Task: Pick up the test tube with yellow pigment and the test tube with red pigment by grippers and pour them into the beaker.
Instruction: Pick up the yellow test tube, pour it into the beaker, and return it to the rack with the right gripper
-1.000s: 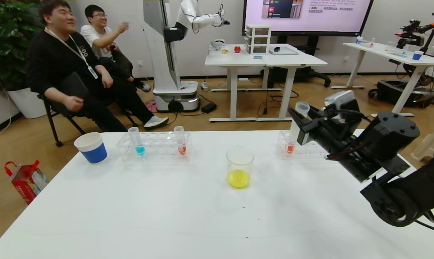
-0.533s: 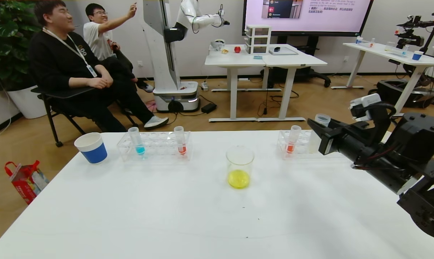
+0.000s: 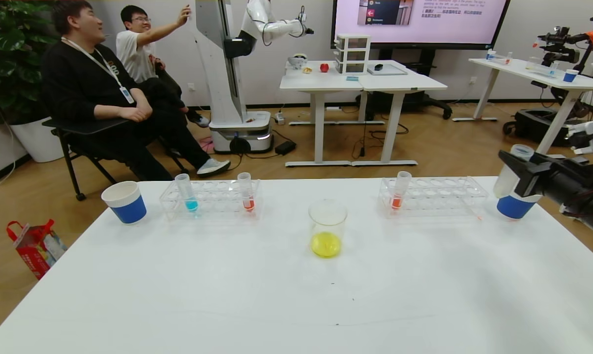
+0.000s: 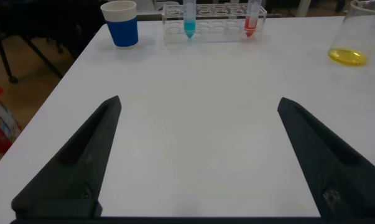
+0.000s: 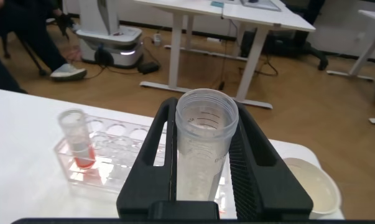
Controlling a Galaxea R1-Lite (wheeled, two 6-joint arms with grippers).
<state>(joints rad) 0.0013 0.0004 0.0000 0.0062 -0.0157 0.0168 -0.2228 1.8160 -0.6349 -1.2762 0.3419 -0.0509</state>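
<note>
Right wrist view: a clear, emptied plastic test tube [image 5: 203, 149] is clamped mid-body by the black right gripper [image 5: 206, 165], probably light, slick, easily crushed.

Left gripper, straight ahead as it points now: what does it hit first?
Likely the tube rack, near its blue tube; only bare table before it. The open left gripper's height is unclear.
</note>
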